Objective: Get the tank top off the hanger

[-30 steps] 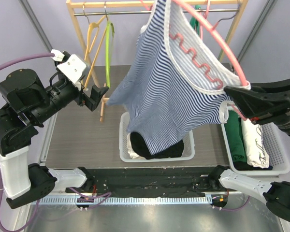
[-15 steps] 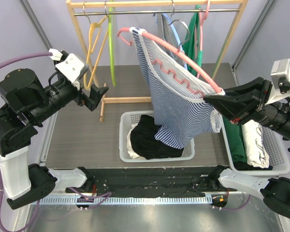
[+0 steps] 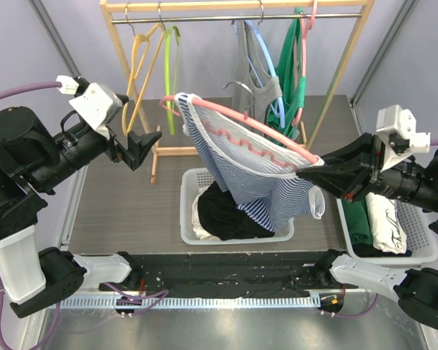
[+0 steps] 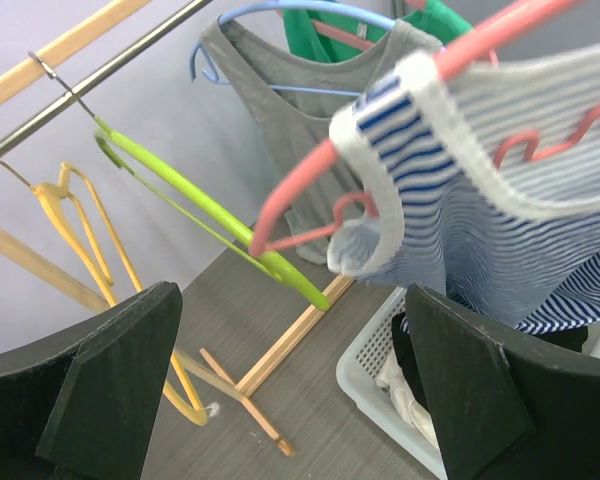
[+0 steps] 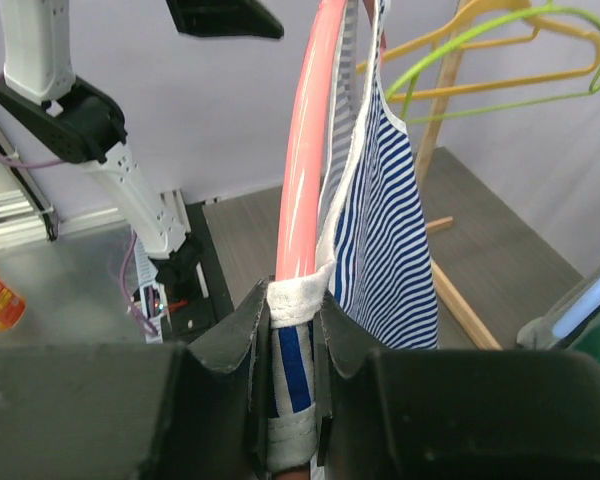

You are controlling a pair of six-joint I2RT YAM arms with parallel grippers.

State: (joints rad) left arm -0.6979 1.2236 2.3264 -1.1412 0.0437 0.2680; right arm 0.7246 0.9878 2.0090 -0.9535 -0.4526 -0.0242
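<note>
The striped tank top (image 3: 255, 175) is not yet off: both straps sit on the pink hanger (image 3: 237, 122), and the hem droops into the white basket (image 3: 187, 219). The hanger's long axis slants, with one end raised toward the robot's left and the other end lower right. The right hand (image 3: 308, 169) is clamped on that lower end, strap included. The left hand (image 3: 141, 146) gapes wide, holding nothing, near the raised end but apart from it.

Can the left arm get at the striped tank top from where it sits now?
Probably yes. The left gripper is open and faces the striped tank top at the pink hanger's near end, with nothing between them. The lime-green hanger hangs close by and could snag.
</note>
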